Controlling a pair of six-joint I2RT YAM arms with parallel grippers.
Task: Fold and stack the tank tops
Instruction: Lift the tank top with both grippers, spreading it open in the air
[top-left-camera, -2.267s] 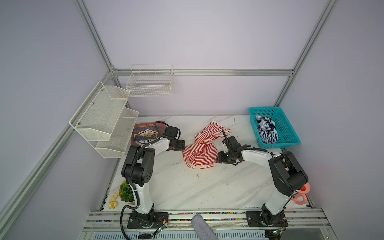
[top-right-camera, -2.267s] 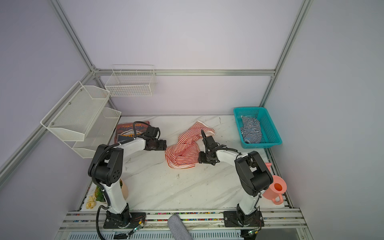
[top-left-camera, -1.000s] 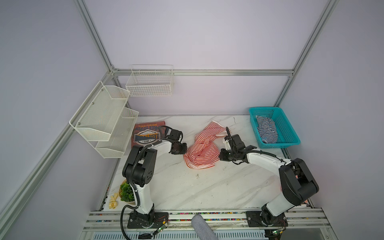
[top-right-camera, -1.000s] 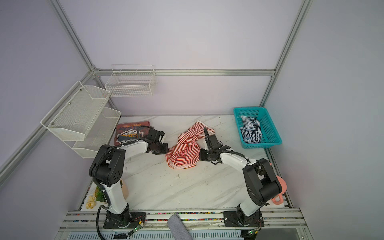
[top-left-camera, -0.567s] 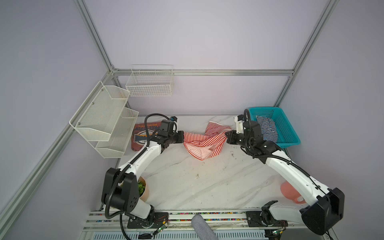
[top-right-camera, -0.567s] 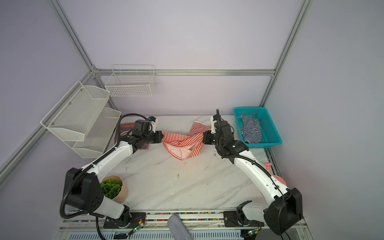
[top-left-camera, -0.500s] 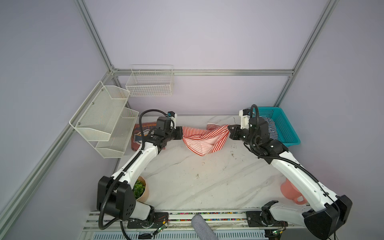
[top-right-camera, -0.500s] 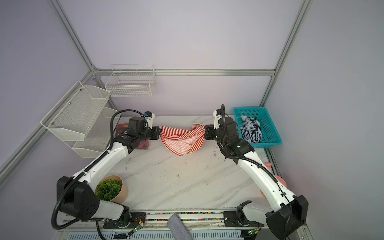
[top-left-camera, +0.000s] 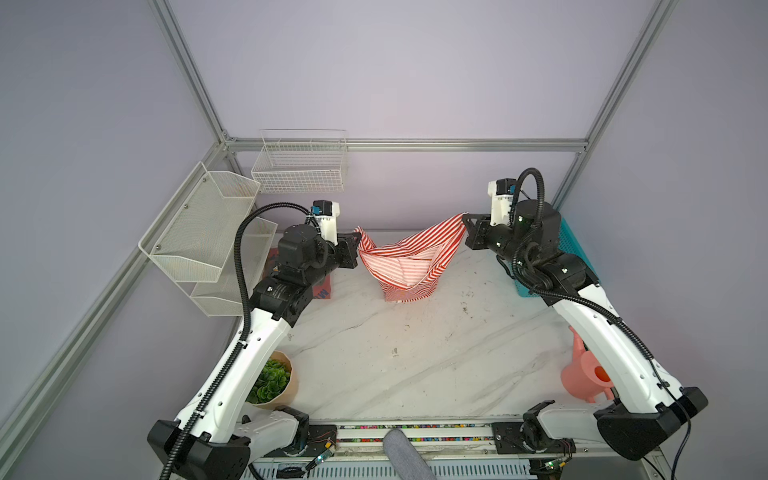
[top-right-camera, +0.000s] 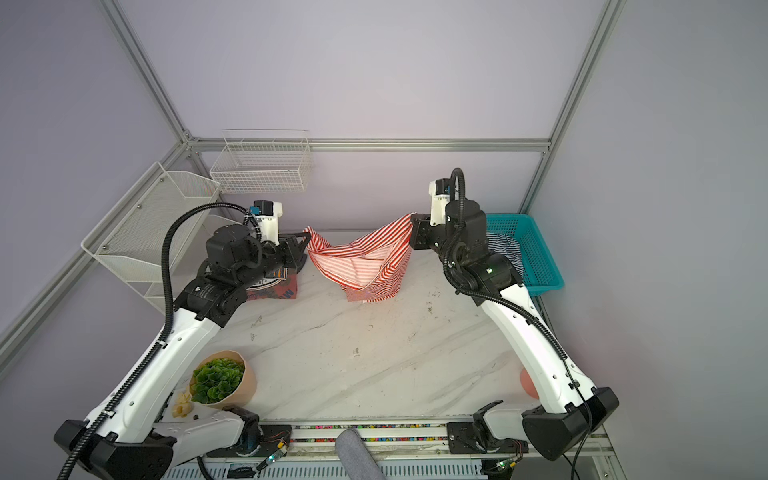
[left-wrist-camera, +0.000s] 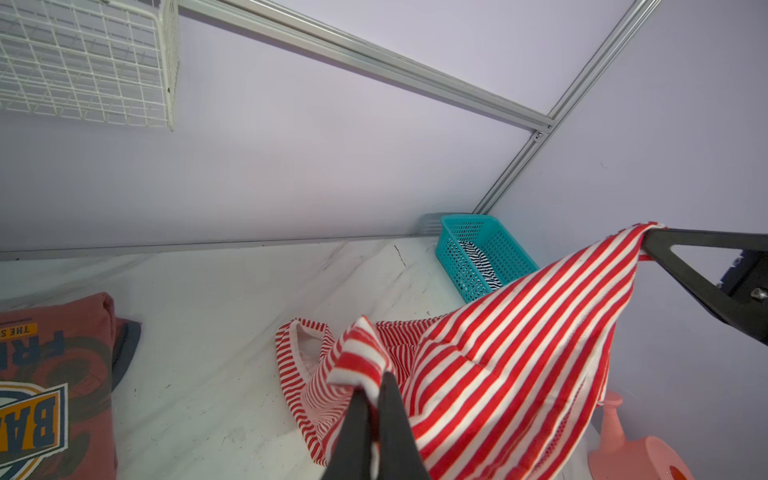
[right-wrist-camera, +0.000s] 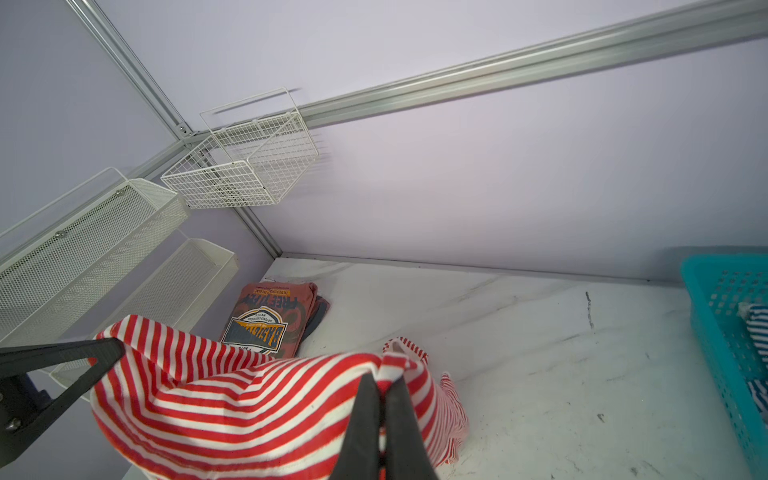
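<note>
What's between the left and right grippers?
The red-and-white striped cloth tank top hangs sagging between left gripper and right gripper, each shut on an edge; both top views show it.

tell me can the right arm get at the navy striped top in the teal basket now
Probably not yet. The navy-striped top lies in the open basket beside that arm, but the right gripper is shut on the red-striped top, stretched to the left gripper; it must let go first.

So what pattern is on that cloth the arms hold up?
The tank top has red-and-white stripes, clearest in the left wrist view.
</note>
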